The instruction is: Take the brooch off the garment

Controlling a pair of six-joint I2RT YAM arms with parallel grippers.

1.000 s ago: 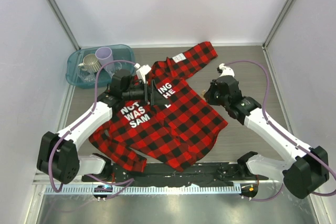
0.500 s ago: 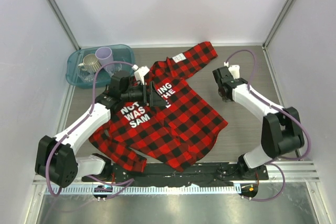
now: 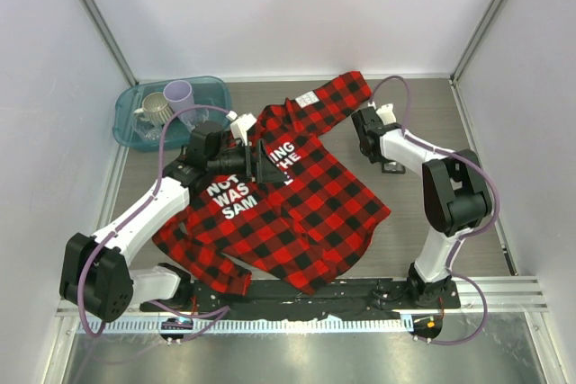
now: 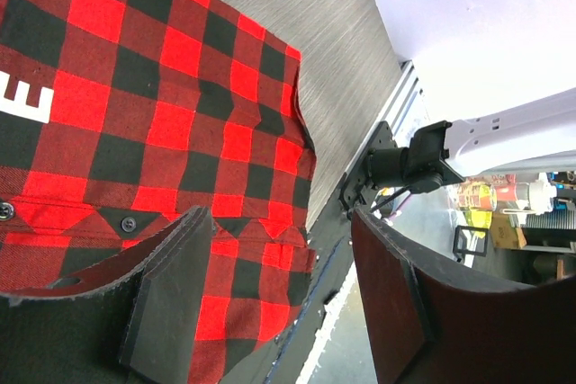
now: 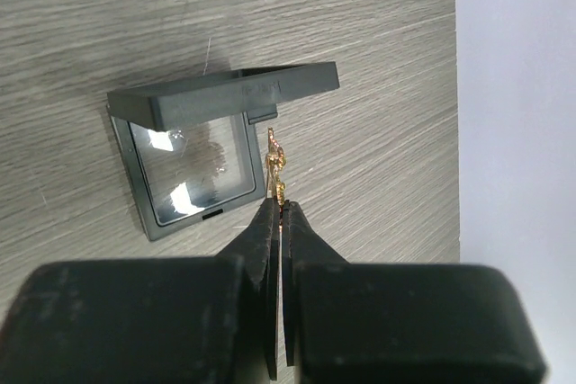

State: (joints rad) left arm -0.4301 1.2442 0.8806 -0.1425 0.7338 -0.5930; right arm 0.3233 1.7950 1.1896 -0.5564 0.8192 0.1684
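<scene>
right end effector (image 5: 279, 211) is pinched on the gold brooch (image 5: 275, 161) just beside the open black box (image 5: 193, 173), left end effector (image 4: 279, 222) gaping wide over the plaid shirt (image 4: 162, 87).

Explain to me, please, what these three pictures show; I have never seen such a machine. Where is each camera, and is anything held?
These are two robot arms bolted to a table, each ending in a two-finger gripper. The wide picture comes from a fixed camera above; the other two come from cameras on the wrists. On the table lie a red-and-black plaid shirt, a small black box standing open, and a teal tub with cups. The left gripper is open over the shirt and holds nothing. The right gripper is shut on a tiny gold brooch, right beside the box.
</scene>
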